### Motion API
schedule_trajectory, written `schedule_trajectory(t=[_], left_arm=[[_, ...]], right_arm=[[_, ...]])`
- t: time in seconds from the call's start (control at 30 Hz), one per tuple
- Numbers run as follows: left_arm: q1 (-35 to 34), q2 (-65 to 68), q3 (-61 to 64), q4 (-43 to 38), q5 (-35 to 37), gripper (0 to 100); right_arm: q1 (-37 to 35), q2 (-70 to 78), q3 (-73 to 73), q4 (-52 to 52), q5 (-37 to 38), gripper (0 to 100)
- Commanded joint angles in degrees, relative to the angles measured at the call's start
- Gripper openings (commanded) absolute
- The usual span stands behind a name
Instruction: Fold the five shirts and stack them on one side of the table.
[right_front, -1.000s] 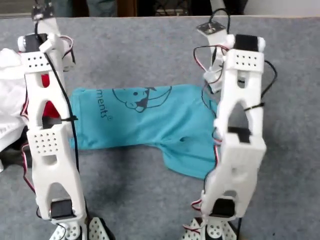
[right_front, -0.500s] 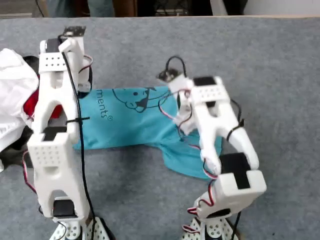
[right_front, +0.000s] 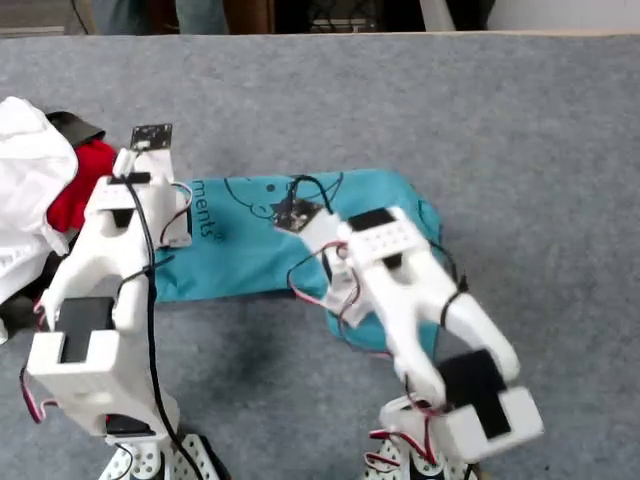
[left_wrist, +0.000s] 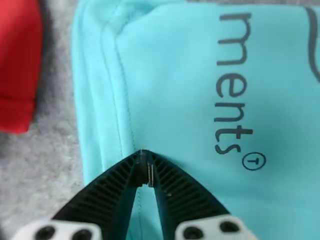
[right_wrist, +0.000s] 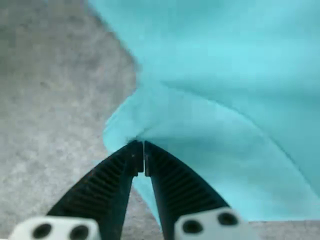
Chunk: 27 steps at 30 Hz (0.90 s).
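I have both arms bent low over the teal shirt (right_front: 250, 250), which lies flat near the middle of the grey table (right_front: 540, 140), print side up, with one sleeve hanging toward the near edge. My left arm (right_front: 95, 290) rises from its base at the near edge and leans forward, its wrist tipped down over the shirt's end that faces the table's left edge. The left gripper (left_wrist: 145, 167) has its black ribbed fingers brought together, the tips resting on the stitched hem there, just beside the printed letters. My right arm (right_front: 420, 310) folds back on itself and angles toward the table's centre, its wrist over the shirt's near border where the sleeve starts. The right gripper (right_wrist: 139, 150) is likewise closed, the tips touching the cloth at its border, with bare table beside it. At the left edge of the table sits a heap with a red garment (right_front: 80, 190) tucked against a white garment (right_front: 25, 170), near the teal shirt's end.
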<state>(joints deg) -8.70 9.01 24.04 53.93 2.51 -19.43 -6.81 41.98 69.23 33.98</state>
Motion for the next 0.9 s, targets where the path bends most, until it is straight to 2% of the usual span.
schedule_trajectory(t=[0.0,0.2,0.57,0.77,0.87], left_arm=[[-1.8,-2.9,1.54,-2.11,0.7,3],[-2.33,-3.43,1.19,-1.76,0.7,3],[-2.51,-0.7,-3.74,-1.85,0.7,3],[-2.42,-3.08,-17.01,5.63,0.62,3],[-2.33,-2.11,-21.93,5.45,0.7,3]], right_arm=[[0.26,-6.55,0.84,0.44,0.09,1.4],[12.48,-11.56,-5.41,4.75,6.51,1.4],[15.03,-12.18,8.4,-3.87,12.57,1.4],[24.7,-12.97,-14.64,5.19,12.57,1.6],[24.53,-7.78,-26.77,6.86,10.29,1.7]])
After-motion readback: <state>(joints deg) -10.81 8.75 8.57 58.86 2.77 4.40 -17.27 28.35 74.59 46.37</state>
